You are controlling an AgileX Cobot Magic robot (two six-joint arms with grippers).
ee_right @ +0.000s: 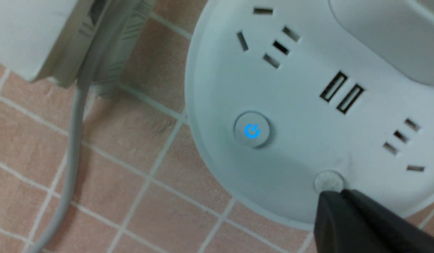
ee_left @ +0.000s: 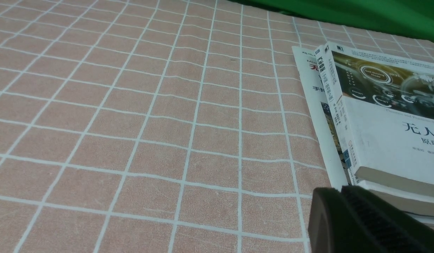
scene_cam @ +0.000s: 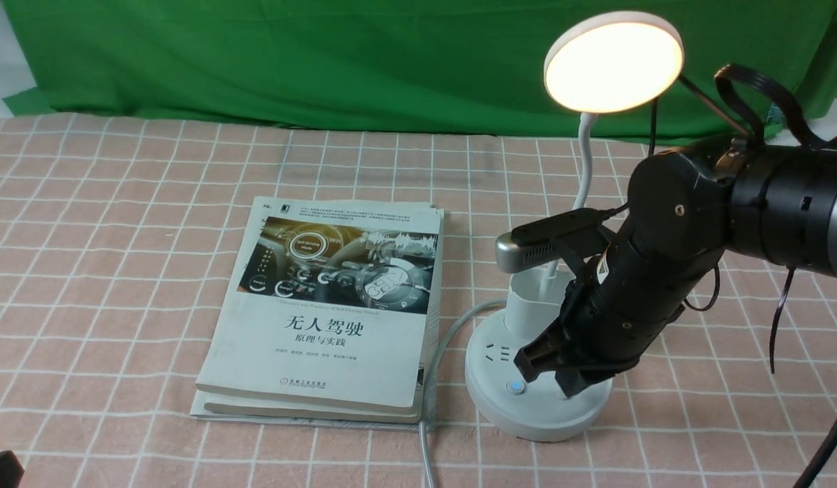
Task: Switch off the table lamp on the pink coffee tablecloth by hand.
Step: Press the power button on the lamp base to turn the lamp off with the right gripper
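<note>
The white table lamp stands on the pink coffee tablecloth (scene_cam: 120, 271), its round head (scene_cam: 613, 61) lit. Its round base (scene_cam: 499, 413) carries sockets, a cup-shaped holder (scene_cam: 530, 305) and a blue-lit power button (scene_cam: 516, 388). My right gripper (scene_cam: 552, 378), the hand, is shut and angled down onto the base. In the right wrist view its tip (ee_right: 338, 194) sits at the edge of a plain round button (ee_right: 327, 181), beside the blue-lit button (ee_right: 252, 131). My left gripper (ee_left: 340, 191) is shut and empty, well above the cloth (ee_left: 132, 123) near the books.
A stack of white books (scene_cam: 337, 305) lies left of the lamp base, also in the left wrist view (ee_left: 385, 123). The lamp's grey cable (scene_cam: 433, 379) runs between books and base toward the front edge. A green backdrop (scene_cam: 323, 61) hangs behind.
</note>
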